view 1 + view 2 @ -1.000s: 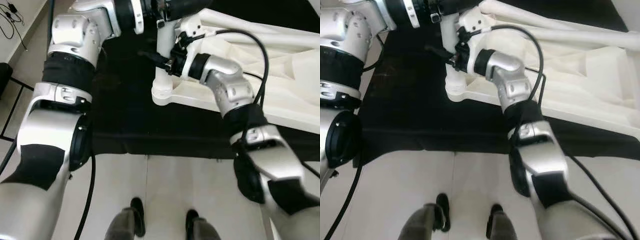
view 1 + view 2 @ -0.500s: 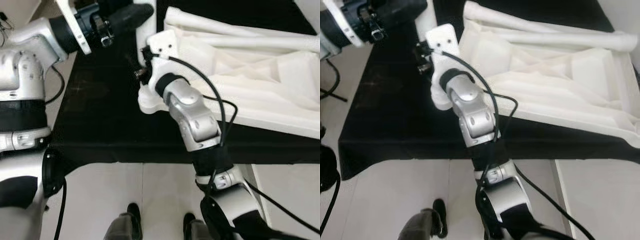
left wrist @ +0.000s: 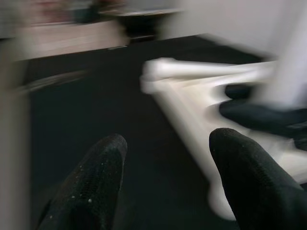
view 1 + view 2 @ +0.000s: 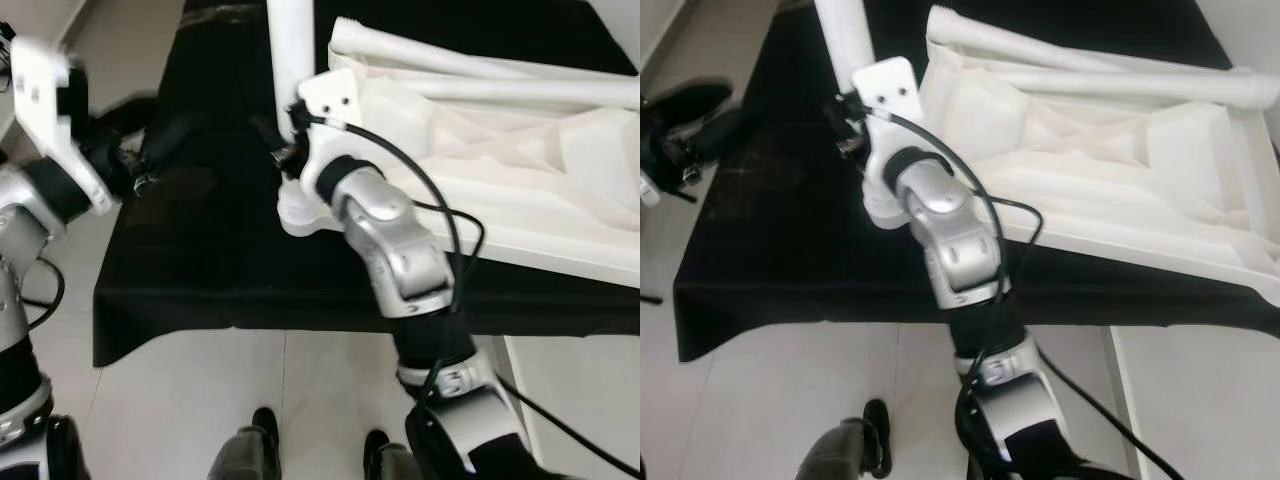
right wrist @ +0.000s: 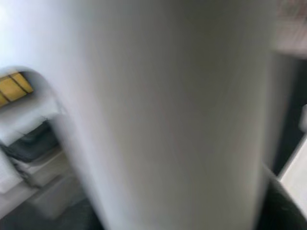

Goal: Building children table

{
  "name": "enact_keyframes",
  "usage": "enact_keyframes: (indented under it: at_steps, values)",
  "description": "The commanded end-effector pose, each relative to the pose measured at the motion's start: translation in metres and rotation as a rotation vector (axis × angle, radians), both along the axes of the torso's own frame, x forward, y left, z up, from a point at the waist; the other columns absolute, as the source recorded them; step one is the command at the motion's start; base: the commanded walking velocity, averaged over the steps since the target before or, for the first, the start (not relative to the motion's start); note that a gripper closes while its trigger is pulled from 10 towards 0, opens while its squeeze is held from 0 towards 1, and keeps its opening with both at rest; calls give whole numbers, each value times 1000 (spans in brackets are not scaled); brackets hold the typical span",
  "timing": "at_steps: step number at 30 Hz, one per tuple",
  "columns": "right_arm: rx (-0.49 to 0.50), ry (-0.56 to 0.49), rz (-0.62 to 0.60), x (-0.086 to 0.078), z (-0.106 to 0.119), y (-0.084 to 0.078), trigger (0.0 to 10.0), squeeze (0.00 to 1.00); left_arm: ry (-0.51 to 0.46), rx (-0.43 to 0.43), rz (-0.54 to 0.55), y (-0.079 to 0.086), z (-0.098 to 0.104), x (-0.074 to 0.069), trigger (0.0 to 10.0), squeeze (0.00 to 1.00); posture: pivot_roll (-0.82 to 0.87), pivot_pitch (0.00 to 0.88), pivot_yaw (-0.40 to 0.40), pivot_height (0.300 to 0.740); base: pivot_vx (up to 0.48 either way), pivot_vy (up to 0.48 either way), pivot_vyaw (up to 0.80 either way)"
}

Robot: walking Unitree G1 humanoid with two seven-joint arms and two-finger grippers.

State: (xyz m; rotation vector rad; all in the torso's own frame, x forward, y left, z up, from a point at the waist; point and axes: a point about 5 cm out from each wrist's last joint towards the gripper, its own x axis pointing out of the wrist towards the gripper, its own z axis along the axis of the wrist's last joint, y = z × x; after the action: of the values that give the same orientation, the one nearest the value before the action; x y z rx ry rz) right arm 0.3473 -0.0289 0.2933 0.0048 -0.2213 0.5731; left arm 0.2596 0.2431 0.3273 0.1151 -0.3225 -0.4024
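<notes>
Head views: a white upturned plastic children's tabletop (image 4: pixel 1090 160) with moulded ribs lies on a black cloth-covered table (image 4: pixel 770 240), reaching toward its right edge. A white tubular table leg (image 4: pixel 290 60) stands upright at the tabletop's near left corner, seated in a round socket. The right gripper (image 4: pixel 278 140) is at that leg, low down; fingers mostly hidden behind the wrist housing. The left gripper (image 4: pixel 150 160) hangs over the table's left edge, well apart from the leg, holding nothing. Two further white tubular legs (image 4: pixel 1090 75) lie along the tabletop's far side. White tiled floor (image 4: pixel 300 400) below, robot's feet near the bottom. Left wrist view: blurred; two black fingers (image 3: pixel 91 187) spread apart, nothing between them, tabletop corner and leg beyond. Right wrist view: blurred white leg (image 5: pixel 172 115) very close across the lens; cannot tell if the claw pinches it.
</notes>
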Motion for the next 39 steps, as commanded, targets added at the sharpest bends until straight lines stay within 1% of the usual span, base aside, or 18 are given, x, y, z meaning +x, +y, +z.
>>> enact_keyframes:
  at_steps: [1,2,5,9,10,11,12,14,16,18,19,20,23,24,25,26,32,39]
  values:
    - [7,201,-24,9,-44,-13,10000,1000,-19,5,60,4,0,-11,10000,0,16,322,37,740,0,0,0]
    - [10,198,-21,9,-44,-14,10000,1000,-11,6,77,4,-4,-14,10000,0,16,322,37,740,0,0,0]
    - [60,169,75,5,-39,-15,10000,1000,86,-5,100,-5,-38,-32,10000,0,24,317,34,740,0,0,0]
    - [73,127,159,4,-33,-16,10000,1000,149,-15,95,-17,-60,-42,10000,0,25,319,31,740,0,0,0]
    - [66,102,218,4,-29,-16,10000,875,174,-34,84,-26,-70,-46,10000,0,26,317,30,740,0,0,0]
    - [66,102,218,4,-29,-16,10000,875,174,-34,84,-26,-70,-46,10000,0,26,317,30,740,0,0,0]
    - [50,62,347,7,-20,-17,10000,0,225,-40,72,-43,-87,-55,10000,0,27,319,26,740,0,0,0]
    - [-8,16,409,13,-11,-19,10000,0,246,-67,82,-54,-98,-61,10000,0,30,317,21,740,0,0,0]
    - [-25,5,427,15,-9,-19,10000,0,250,-69,87,-58,-100,-63,10000,0,30,317,21,740,0,0,0]
    - [-77,-32,495,16,-2,-19,10000,0,264,-49,87,-67,-109,-69,10000,0,31,314,19,740,0,0,0]
    - [-120,-59,576,16,3,-18,10000,0,291,-50,101,-74,-119,-76,10000,0,36,310,9,740,0,0,0]
    - [-120,-59,576,16,3,-18,10000,0,291,-50,101,-74,-119,-76,10000,0,36,310,9,740,0,0,0]
    - [-187,-90,719,17,13,-17,10000,0,362,-86,147,-90,-143,-95,10000,0,42,309,1,740,0,0,0]
    - [-203,-88,734,19,14,-16,4510,0,377,-82,154,-94,-149,-99,10000,0,46,309,-5,740,0,0,0]
    - [-213,-86,743,20,14,-16,4510,0,385,-78,157,-97,-152,-102,10000,0,46,309,-5,740,0,0,0]
    - [-224,-77,746,21,13,-15,0,0,379,-91,173,-97,-152,-103,10000,0,47,306,-9,740,0,0,0]
    - [-261,-70,753,26,12,-16,0,0,348,-121,270,-92,-151,-106,10000,0,45,304,-13,740,0,0,0]
    - [-298,-16,694,32,-8,-27,0,0,272,-37,356,-98,-153,-111,10000,0,31,303,-12,740,0,0,0]
